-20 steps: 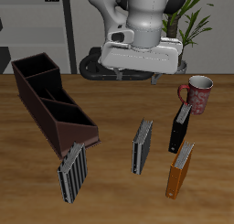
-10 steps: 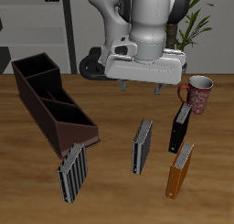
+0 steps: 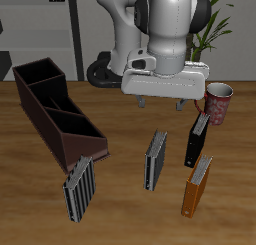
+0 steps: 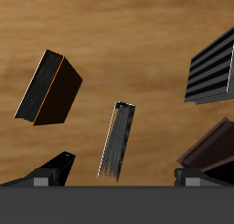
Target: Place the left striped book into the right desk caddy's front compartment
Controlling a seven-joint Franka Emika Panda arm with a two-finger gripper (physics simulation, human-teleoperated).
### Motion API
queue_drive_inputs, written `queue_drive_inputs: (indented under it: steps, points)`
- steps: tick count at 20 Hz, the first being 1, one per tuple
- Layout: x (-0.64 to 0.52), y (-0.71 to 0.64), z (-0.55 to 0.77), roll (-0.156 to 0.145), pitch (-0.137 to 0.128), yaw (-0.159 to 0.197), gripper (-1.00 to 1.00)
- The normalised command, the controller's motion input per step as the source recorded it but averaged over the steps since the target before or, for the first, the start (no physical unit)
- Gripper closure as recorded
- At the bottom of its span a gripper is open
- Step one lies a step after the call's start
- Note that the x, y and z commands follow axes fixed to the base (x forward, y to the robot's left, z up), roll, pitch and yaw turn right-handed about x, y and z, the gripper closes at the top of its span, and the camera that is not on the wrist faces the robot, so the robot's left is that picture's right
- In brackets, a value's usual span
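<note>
The left striped book [image 3: 155, 159] is slim and muted grey with fine dark stripes. It lies on the table between the caddy and the black book, and it also shows in the wrist view [image 4: 117, 141]. The right desk caddy [image 3: 40, 101] is a long dark maroon box with four compartments, and its front corner shows in the wrist view [image 4: 212, 145]. My gripper [image 3: 162, 103] is open and empty. It hangs in the air above the table, farther back than the grey book. In the wrist view the gripper [image 4: 123, 175] has the book between its spread fingertips [image 4: 55, 168].
A bolder black-and-white striped book [image 3: 78, 189] [image 4: 210, 68] lies by the caddy's front end. A black book [image 3: 197, 139] and an orange book [image 3: 197, 184] lie beside the grey book. A dark book with an orange edge [image 4: 50, 86] shows in the wrist view. A red mug [image 3: 217, 102] stands farther back.
My gripper has come down and forward towards the grey striped book. Its jaws stay open. No book or other object has moved.
</note>
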Motion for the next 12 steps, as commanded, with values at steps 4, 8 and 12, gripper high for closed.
queue_drive_inputs:
  steps: [4,8,12]
  points:
    - [0.1,0.01,-0.15,0.003,0.001,-0.016,-1.0]
    - [0.08,-0.05,-0.06,-0.011,-0.029,-0.023,-1.0]
    - [0.13,-0.08,0.0,-0.016,-0.038,-0.02,-1.0]
